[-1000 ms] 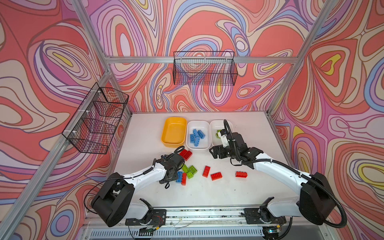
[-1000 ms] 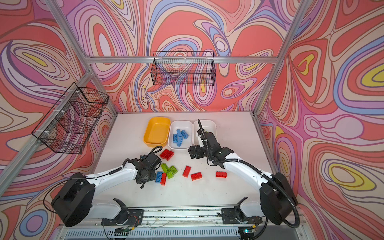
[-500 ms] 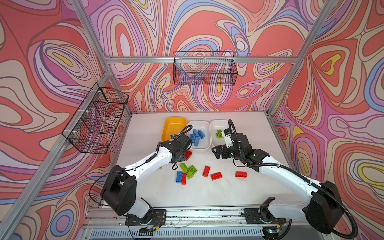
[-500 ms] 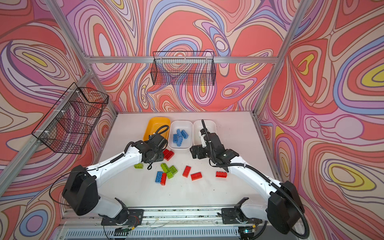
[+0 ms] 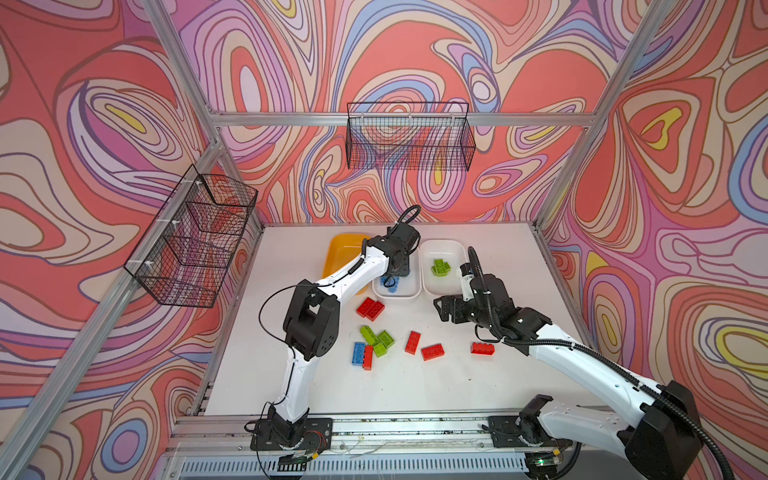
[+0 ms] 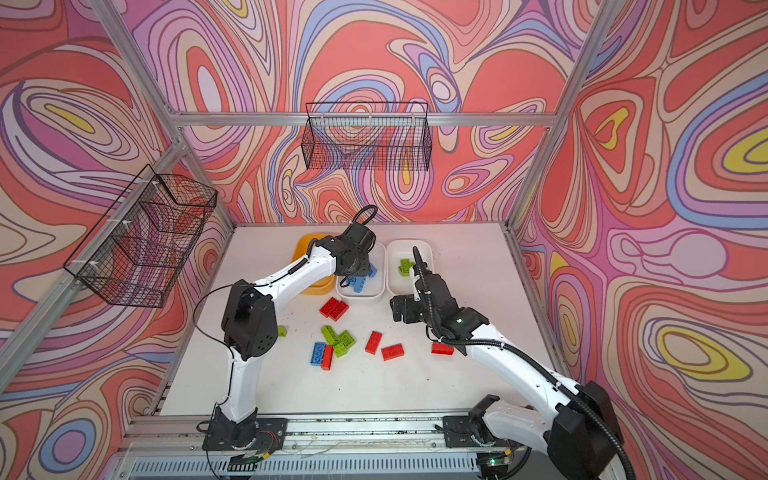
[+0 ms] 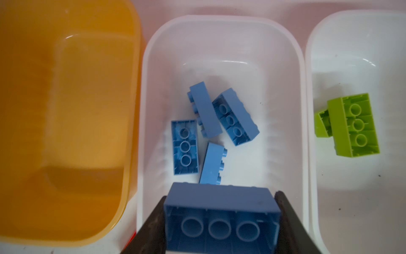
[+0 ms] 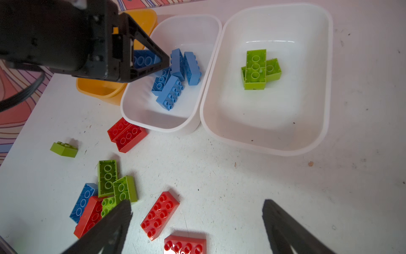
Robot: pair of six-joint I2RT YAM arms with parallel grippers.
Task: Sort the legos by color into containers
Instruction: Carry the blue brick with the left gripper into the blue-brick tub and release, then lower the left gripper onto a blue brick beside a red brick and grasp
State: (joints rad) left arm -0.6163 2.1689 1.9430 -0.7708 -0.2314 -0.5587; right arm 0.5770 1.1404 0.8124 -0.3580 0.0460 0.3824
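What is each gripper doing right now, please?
Left gripper: shut on a blue lego over the middle tub.
Right gripper: open, empty.

Probably a robotics lab cell: aluminium frame, swirl-printed walls, arms bolted to a rail.

Three tubs stood side by side at the back of the table: the left tub, the middle tub with a heap of bricks in it, the right tub with stacked bricks. Loose bricks lay scattered before them, and the held brick in the left gripper hung over the middle tub.
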